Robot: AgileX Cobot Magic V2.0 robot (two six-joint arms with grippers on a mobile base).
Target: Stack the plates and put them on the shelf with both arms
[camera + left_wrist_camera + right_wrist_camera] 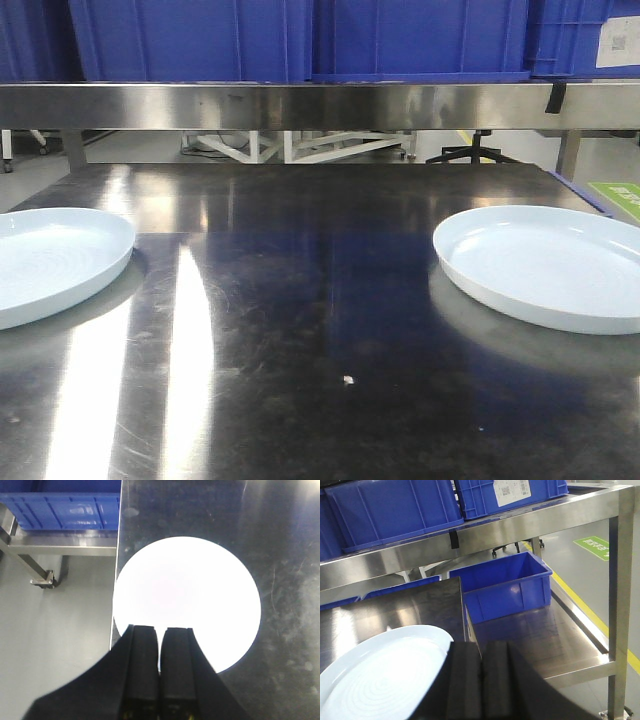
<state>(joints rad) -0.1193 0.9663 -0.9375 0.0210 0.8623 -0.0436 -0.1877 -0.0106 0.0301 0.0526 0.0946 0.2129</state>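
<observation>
Two pale bluish-white plates lie apart on the dark steel tabletop (320,330): the left plate (50,260) at the left edge and the right plate (555,262) at the right. In the left wrist view my left gripper (160,628) hovers above the near rim of the left plate (186,595), fingers pressed together and empty. My right gripper (481,645) is also shut and empty, beside the right edge of the right plate (385,675). The shelf (320,105) runs across the back above the table. Neither arm shows in the front view.
Blue crates (300,38) sit on the shelf. A lower blue crate (505,587) stands on a side rack right of the table. The table's left edge (116,580) drops to grey floor, with a steel frame leg (30,565) nearby.
</observation>
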